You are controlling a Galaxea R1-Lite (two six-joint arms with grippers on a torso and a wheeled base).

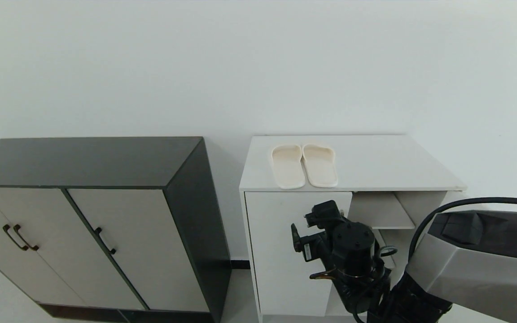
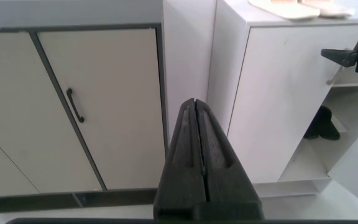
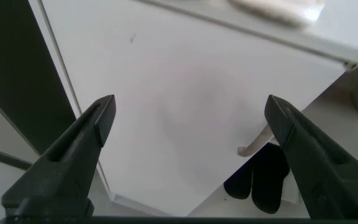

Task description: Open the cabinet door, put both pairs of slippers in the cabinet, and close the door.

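A pair of cream slippers [image 1: 304,165] lies on top of the white cabinet [image 1: 375,161]. Its door [image 1: 285,251] is shut on the left part; the right part stands as bare shelves. A dark pair of slippers [image 2: 323,123] stands low in that open part, also seen as dark slippers [image 3: 260,180] past the door's edge. My right gripper [image 1: 308,224] hangs open just in front of the white door [image 3: 185,106], near its small pale handle [image 3: 253,140]. My left gripper [image 2: 194,102] is shut on nothing and points at the gap between the two cabinets.
A black cabinet [image 1: 83,159] with shut light doors and dark handles [image 1: 105,241] stands left of the white one, a narrow gap between them. A plain white wall rises behind both. The right gripper [image 2: 353,56] also shows in the left wrist view before the white door.
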